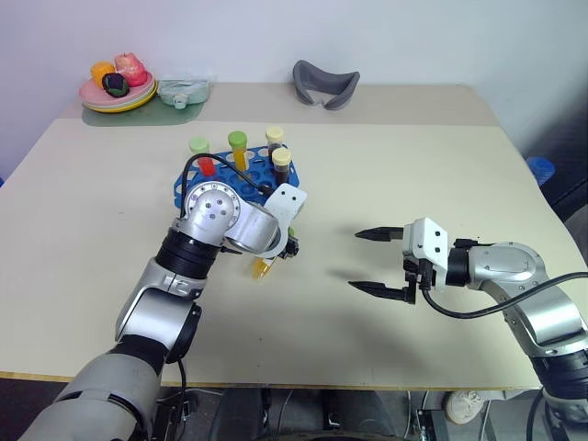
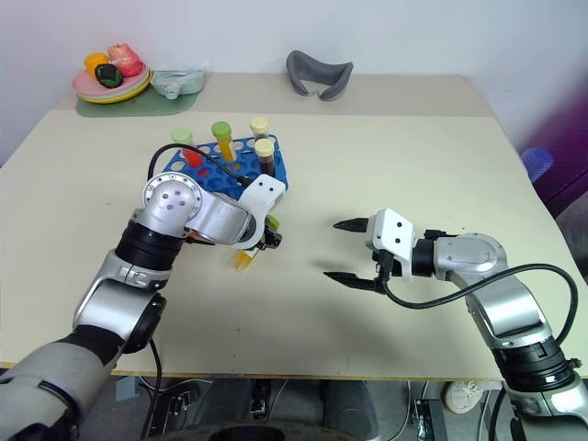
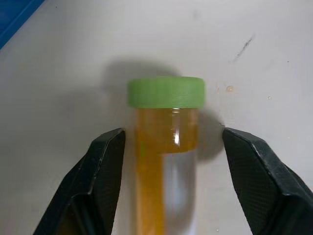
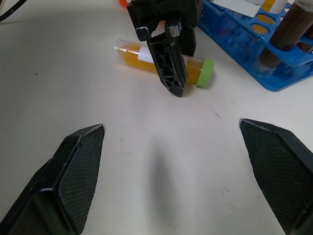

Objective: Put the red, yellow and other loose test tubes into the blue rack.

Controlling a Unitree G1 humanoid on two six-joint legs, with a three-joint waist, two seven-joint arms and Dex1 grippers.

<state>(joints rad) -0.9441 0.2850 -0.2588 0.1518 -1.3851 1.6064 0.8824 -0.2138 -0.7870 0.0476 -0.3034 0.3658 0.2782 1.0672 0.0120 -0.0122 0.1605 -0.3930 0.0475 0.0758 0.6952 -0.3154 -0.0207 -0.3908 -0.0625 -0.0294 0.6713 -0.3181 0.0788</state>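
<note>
Centre-left of the head view, the left gripper (image 3: 171,147) straddles a yellow test tube (image 4: 161,66) lying flat just below the blue rack (image 1: 243,176) — fingers part-closed, not yet touching. Closing squarely below the green cap (image 3: 166,91) should prevent rolling. The right gripper (image 1: 378,262) waits wide open.

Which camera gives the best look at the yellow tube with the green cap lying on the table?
The left wrist view: the yellow tube sits close up between the left end effector's fingers, its green cap clear. The right wrist view shows its full length lying beside the blue rack. The eye views mostly hide it behind the left arm.
</note>
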